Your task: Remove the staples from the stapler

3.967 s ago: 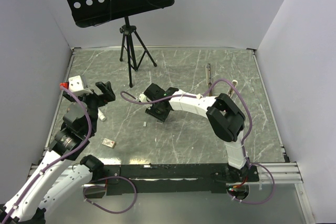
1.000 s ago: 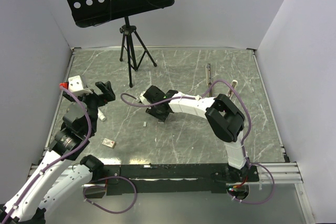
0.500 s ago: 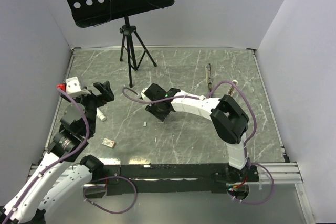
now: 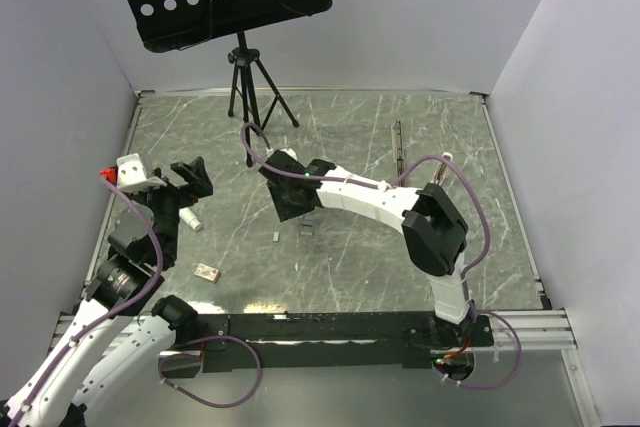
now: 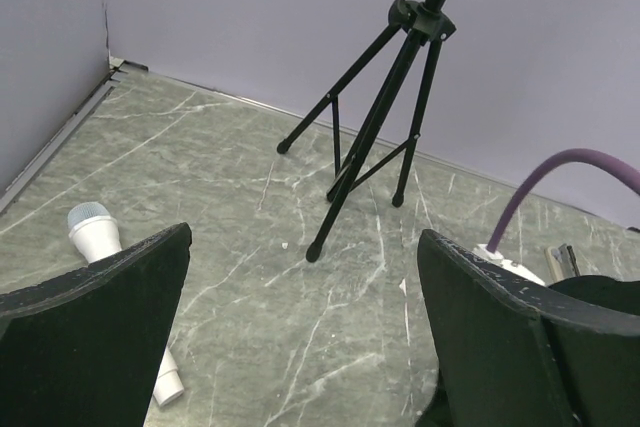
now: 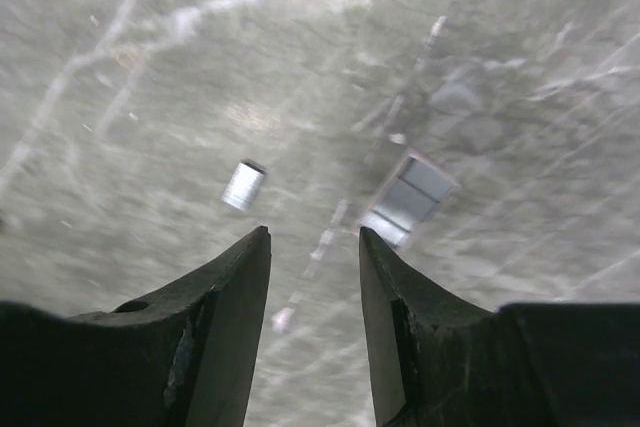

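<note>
checking top view: my right fingers [image 4: 292, 203] hang over the staples [image 4: 275, 236] on the mid counter [image 4: 350, 267], stapler [image 4: 398, 145] lies well apart at far right; left fingers [image 4: 192, 175] near left edge. left wrist: fingers wide apart, empty. right wrist: fingers slightly apart, empty, staples below.

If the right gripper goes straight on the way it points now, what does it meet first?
The right gripper would probably meet the bare table first, between the smaller staple strip and the larger staple strip, touching neither; depth is unclear.
</note>
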Available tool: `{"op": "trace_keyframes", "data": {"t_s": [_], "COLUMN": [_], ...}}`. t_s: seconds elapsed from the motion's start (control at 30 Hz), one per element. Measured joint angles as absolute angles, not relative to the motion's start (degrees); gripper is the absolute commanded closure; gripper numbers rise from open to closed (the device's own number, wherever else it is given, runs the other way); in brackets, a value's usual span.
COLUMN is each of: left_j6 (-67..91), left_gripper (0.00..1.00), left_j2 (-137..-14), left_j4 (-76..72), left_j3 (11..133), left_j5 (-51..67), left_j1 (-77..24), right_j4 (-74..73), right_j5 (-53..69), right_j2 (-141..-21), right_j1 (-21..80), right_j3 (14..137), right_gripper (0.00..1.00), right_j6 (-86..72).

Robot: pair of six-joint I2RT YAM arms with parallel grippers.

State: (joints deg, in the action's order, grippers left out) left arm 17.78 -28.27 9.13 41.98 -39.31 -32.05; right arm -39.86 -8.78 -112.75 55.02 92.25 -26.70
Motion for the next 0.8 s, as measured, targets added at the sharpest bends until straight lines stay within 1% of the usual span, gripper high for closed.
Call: {"op": "trace_keyframes", "data": {"t_s": [0.3, 0.6, 0.8], "left_j6": [17.80, 17.80, 17.80], "left_gripper": [0.01, 0.01, 0.01], "left_j2": [-26.83, -26.83, -26.83], "left_j4": [8.64, 7.99, 7.94], "left_j3": [41.43, 41.43, 41.43], "left_j5": [-39.99, -39.97, -39.97], "left_j1": [-32.08, -32.05, -32.05], "right_j4": [-42.94, -45.71, -46.09], "right_j5": [-11.33, -12.75, -13.15], "right_j2": [-119.81, -125.93, -127.28], "right_j1": [58.98, 60.01, 60.03], "right_j3": [98.89, 103.04, 104.01], "right_gripper": [0.52, 0.54, 0.56], "right_j6": [-38.70, -42.85, -43.64]}}
